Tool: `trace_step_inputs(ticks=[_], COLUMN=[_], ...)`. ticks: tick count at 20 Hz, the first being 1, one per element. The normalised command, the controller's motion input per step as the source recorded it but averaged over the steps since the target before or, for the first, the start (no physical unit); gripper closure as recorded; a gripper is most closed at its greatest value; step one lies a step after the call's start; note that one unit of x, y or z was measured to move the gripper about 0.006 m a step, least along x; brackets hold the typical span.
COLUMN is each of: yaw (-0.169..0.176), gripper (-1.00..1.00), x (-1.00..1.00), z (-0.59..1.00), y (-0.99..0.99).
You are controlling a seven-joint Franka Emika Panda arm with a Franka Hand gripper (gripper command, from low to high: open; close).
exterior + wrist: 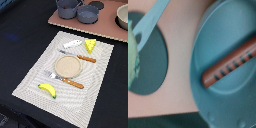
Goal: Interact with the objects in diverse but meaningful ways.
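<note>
The dark brown bar lies inside a grey-blue pot, seen from straight above in the wrist view; it rests slanted across the pot's floor, with a row of small slots along it, and I judge it was put there as pretend food for cooking. In the exterior view two such pots stand side by side on a pinkish board at the far end of the desk, and which of them holds the bar I cannot tell. The other task things are well apart from the pots, on a pale striped placemat laid on the dark desk: the yellow cheese wedge and the white-and-blue tool near the mat's far edge, the yellow banana at its near corner. Between them the round tan plate sits with an orange-handled knife on its far side and an orange-handled fork on its near side (a table setting, it seems, so the toys surround it like a meal). The hand itself appears in neither picture, so how far it is open, and whether it holds anything, I cannot tell; the camera looking down into the pot suggests it hangs above it.
</note>
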Motion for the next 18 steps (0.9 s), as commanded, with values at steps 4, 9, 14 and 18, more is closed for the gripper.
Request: trace_step_inputs(ticks=[4, 9, 14, 18], yaw=[-0.063, -0.092, -0.09, -0.098], gripper=[-1.0, -1.0, -1.0, -1.0], x=[0.8, 0.82, 0.88, 0.83], z=[0.21, 0.08, 0.25, -0.01], y=[-0.66, -0.58, -0.3, -0.29])
